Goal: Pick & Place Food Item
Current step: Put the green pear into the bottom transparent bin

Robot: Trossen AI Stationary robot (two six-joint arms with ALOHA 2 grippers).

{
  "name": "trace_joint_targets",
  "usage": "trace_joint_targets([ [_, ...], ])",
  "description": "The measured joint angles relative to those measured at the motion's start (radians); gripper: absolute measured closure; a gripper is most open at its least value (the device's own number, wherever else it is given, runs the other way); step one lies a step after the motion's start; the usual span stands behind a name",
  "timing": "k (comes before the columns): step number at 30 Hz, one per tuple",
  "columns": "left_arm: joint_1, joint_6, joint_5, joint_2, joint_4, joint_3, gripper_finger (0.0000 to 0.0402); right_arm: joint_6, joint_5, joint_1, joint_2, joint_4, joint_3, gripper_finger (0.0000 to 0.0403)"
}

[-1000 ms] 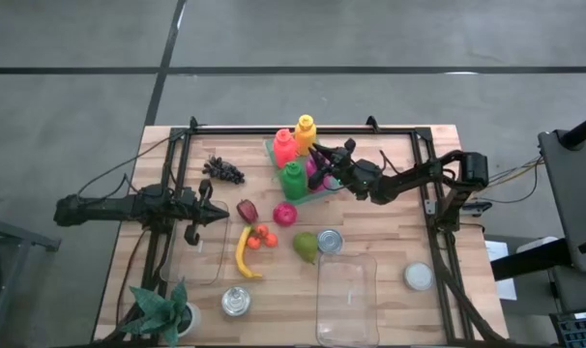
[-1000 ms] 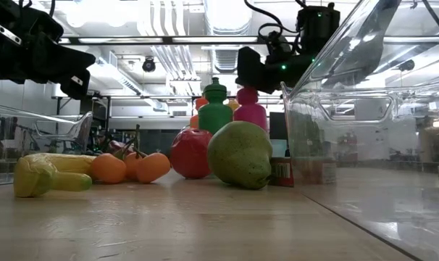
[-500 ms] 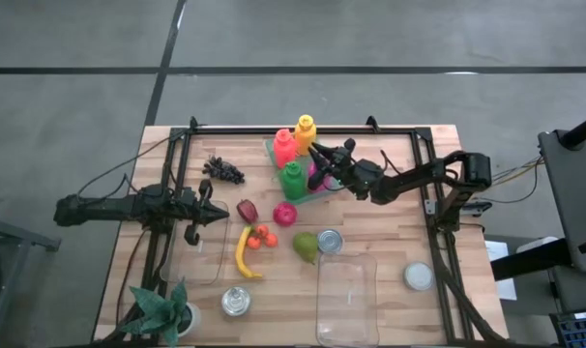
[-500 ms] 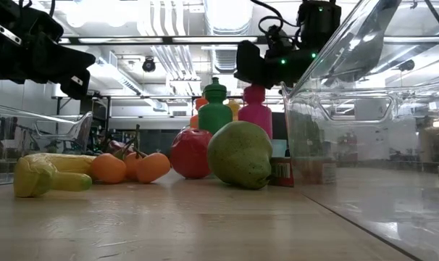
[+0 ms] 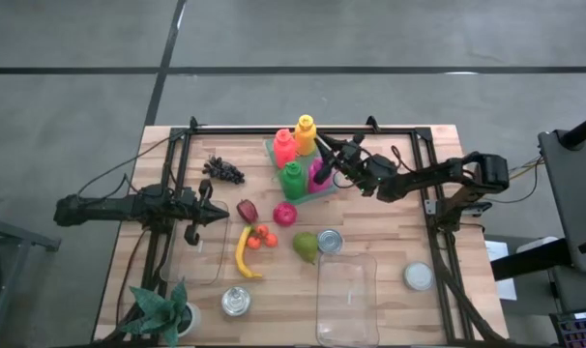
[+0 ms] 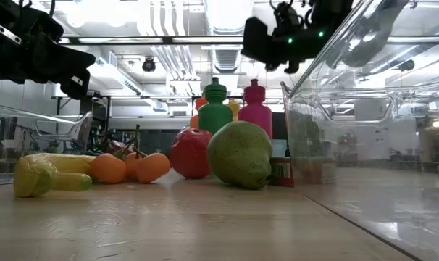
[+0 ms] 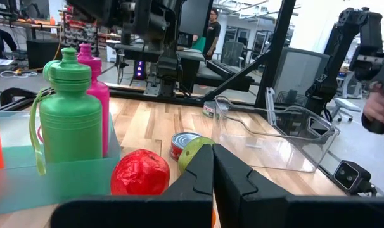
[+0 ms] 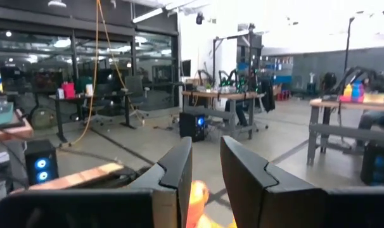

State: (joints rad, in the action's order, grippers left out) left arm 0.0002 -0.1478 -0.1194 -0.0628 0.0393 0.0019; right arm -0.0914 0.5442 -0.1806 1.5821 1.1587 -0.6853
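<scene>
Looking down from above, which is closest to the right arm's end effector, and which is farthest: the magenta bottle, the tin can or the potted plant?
From the right end effector, in the high view:
1. Magenta bottle, in the green tray just beneath it.
2. Tin can, mid-table, toward the front edge.
3. Potted plant, at the front left corner, clearly farthest.

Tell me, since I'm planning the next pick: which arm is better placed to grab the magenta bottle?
Right, probably. The right gripper hangs partly open just above the magenta bottle in the teal tray. The left gripper, shut, sits across the table over a clear bin.
</scene>
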Motion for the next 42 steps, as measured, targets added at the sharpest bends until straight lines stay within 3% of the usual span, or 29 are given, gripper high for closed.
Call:
trace_joint_targets([
  [8, 0.0, 0.0, 0.0, 0.0, 0.0, 0.0, 0.0401, -0.038, 0.006, 0.027, -0.151, -0.123, 0.003, 0.0323],
  [18, 0.0, 0.0, 0.0, 0.0, 0.0, 0.0, 0.0401, 0.305, 0.008, 0.032, -0.438, -0.801, -0.044, 0.0323],
  [22, 0.0, 0.0, 0.0, 0.0, 0.0, 0.0, 0.0401, 0.391, 0.008, 0.032, -0.516, -0.921, -0.049, 0.0323],
  [28, 0.0, 0.0, 0.0, 0.0, 0.0, 0.0, 0.0401, 0.583, -0.003, 0.032, -0.576, -1.066, -0.05, 0.0323],
  [32, 0.0, 0.0, 0.0, 0.0, 0.0, 0.0, 0.0401, 0.714, -0.014, 0.032, -0.603, -1.305, -0.1, 0.0323],
  [37, 0.0, 0.0, 0.0, 0.0, 0.0, 0.0, 0.0401, 0.718, -0.05, 0.032, -0.605, -1.542, -0.204, 0.0323],
  [42, 0.0, 0.0, 0.0, 0.0, 0.0, 0.0, 0.0401, 0.717, -0.049, 0.032, -0.591, -1.658, -0.281, 0.0323],
])
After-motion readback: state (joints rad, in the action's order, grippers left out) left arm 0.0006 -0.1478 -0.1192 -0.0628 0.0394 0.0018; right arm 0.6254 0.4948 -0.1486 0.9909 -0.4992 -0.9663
